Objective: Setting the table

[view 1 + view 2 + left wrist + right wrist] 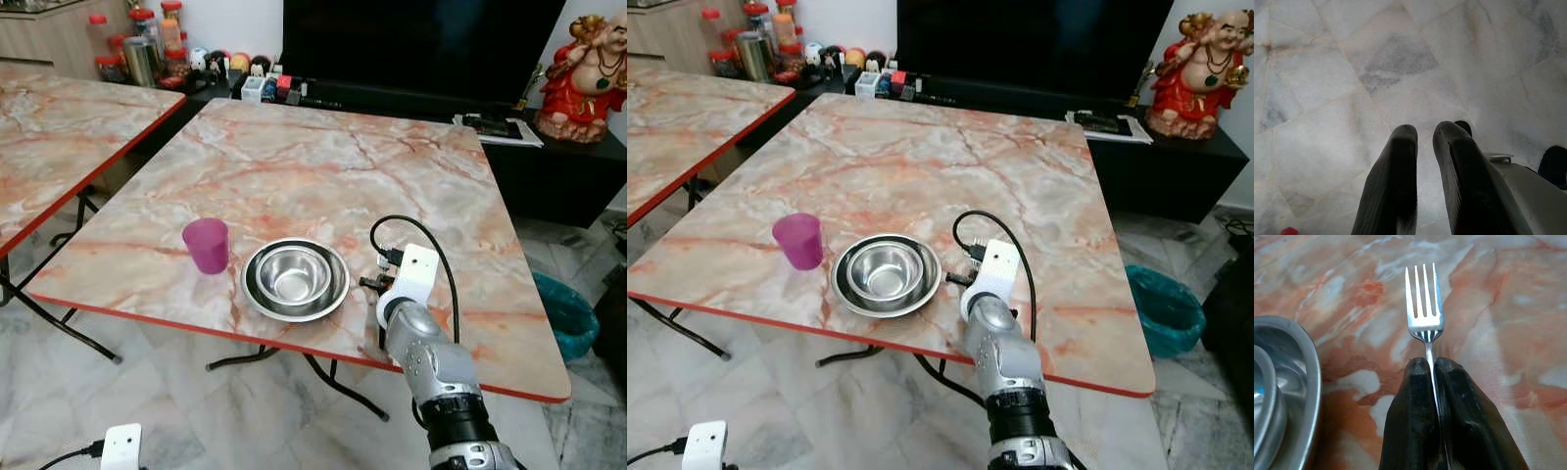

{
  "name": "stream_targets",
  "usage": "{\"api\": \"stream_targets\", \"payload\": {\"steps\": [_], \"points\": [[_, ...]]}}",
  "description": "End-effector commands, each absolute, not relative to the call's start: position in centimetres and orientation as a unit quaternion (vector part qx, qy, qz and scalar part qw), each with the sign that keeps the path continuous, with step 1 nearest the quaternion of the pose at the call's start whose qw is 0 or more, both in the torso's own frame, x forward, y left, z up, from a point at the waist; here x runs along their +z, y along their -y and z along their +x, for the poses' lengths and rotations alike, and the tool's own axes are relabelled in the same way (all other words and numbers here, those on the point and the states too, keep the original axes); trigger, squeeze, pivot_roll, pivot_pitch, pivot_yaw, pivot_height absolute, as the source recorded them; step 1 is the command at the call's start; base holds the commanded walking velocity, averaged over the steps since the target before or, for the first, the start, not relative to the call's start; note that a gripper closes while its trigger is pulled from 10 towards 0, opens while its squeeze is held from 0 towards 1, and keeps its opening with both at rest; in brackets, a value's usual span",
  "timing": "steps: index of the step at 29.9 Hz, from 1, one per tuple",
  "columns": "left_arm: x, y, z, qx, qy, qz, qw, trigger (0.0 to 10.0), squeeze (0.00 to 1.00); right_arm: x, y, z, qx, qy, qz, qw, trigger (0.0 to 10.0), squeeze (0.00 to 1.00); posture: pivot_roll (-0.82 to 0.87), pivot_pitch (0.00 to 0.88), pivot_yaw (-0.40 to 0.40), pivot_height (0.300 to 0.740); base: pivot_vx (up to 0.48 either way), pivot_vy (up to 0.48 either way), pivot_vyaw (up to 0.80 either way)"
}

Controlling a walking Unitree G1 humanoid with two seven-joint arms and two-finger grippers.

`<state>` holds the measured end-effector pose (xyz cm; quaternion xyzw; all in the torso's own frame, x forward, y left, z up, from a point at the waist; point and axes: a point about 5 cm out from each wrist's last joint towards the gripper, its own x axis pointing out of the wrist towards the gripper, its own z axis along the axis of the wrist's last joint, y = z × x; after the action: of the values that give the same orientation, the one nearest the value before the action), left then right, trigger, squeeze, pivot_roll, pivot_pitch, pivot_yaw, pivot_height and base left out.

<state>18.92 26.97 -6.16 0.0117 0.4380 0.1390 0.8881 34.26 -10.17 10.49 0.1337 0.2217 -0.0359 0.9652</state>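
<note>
Our right gripper [1432, 369] clamps the fork [1424, 303], tines pointing ahead over bare table [323, 157], plate [1300, 382] just beside it.
</note>
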Motion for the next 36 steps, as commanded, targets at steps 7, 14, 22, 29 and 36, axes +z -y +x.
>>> {"api": "stream_targets", "payload": {"steps": [7,14,22,29,36], "points": [[-6.6,-26.8,18.3,0.144,-0.450,0.006,0.881,10.0,0.00,10.5,9.4,34.6,-0.019,-0.221,0.138,0.965,10.0,0.00,-0.02,0.089,-0.089,0.740,0.000,0.000,0.00],[-6.7,-26.7,18.2,0.145,-0.452,0.003,0.880,10.0,0.00,9.4,8.6,34.4,-0.005,-0.237,0.131,0.963,10.0,0.00,-0.02,0.090,-0.098,0.740,0.000,0.000,0.00],[-6.7,-26.7,18.2,0.145,-0.452,0.003,0.880,10.0,0.00,8.9,8.6,34.5,-0.010,-0.241,0.129,0.962,10.0,0.00,-0.02,0.088,-0.098,0.740,0.000,0.000,0.00],[-6.7,-26.7,18.2,0.145,-0.451,0.005,0.880,10.0,0.00,8.8,8.8,34.6,-0.018,-0.239,0.130,0.962,10.0,0.00,-0.02,0.082,-0.097,0.740,0.000,0.000,0.00],[-6.7,-26.7,18.2,0.145,-0.452,0.005,0.880,10.0,0.00,8.8,8.8,34.8,-0.022,-0.236,0.133,0.962,10.0,0.00,-0.01,0.079,-0.096,0.740,0.000,0.000,0.00]]}}
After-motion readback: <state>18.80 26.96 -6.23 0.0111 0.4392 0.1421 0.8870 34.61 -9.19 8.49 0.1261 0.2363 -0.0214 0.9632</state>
